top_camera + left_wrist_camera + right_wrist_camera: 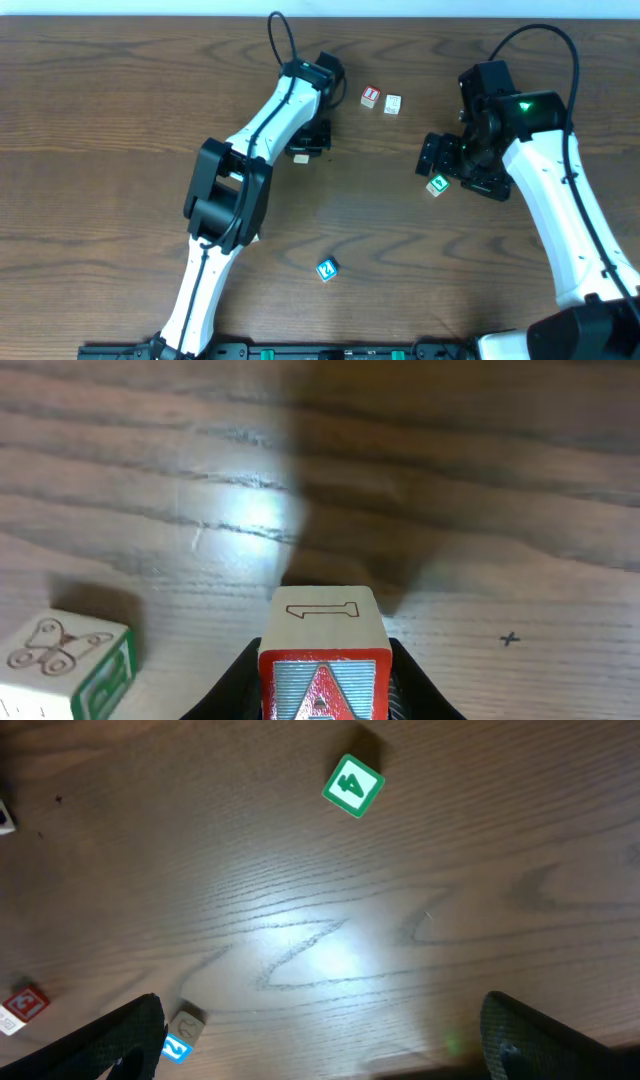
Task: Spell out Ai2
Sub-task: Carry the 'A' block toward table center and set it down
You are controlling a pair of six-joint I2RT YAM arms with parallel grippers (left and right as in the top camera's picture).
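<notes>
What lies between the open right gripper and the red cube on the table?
A pale cube lies just beside the red cube, on the side toward the right gripper, so it stands in the straight path. The green cube sits near the gripper, off that line.

Counting six small cubes from above: one red-faced cube (371, 96), two pale cubes (393, 103), one green-faced cube (437, 185), one blue-faced cube (327, 269) and one half-hidden cube (301, 157) beside the left arm (270, 120). Seeing two cubes in the left wrist view: one red "A" cube (325, 670) and one green-edged cube (65, 665); not being able to match either with the six above for certain. Counting also two arms, with the right arm (550, 190) as second, and one table (100, 100).
</notes>
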